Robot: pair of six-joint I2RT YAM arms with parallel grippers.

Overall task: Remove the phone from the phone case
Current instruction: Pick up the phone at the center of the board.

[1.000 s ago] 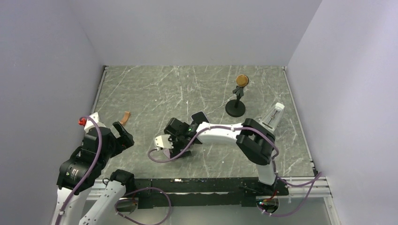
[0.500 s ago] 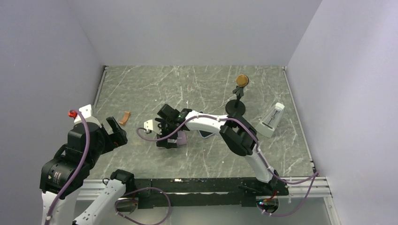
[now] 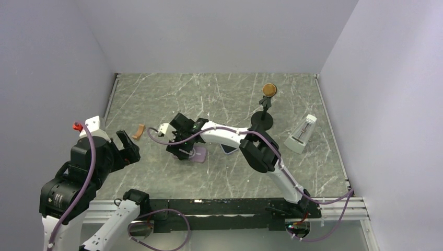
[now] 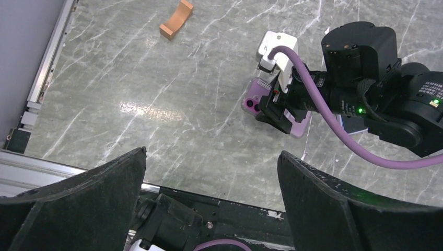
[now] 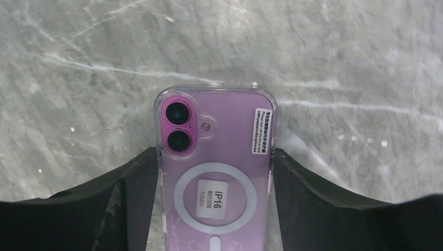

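Observation:
The phone [image 5: 230,130] has a pinkish-lavender back with a corner camera bump. It sits inside the clear phone case [image 5: 215,200], which has a white ring and a short line. My right gripper [image 5: 215,152] is shut on it, a finger pressed against each long edge. The top view shows that gripper [image 3: 184,148] left of centre with the cased phone [image 3: 198,155] low over the tabletop. They also show in the left wrist view: the gripper [image 4: 284,107] and the phone [image 4: 252,99]. My left gripper [image 4: 211,154] is open and empty, raised at the near left [image 3: 128,148].
A darker phone [image 3: 228,148] lies just right of the right gripper. A brown curved piece [image 3: 138,131] lies at the left. A black stand with a round brown top [image 3: 266,104] and a white wedge-shaped object [image 3: 302,134] are at the back right. Walls enclose the table.
My right gripper has moved left and a little farther back and closed on the cased phone. My left arm has risen.

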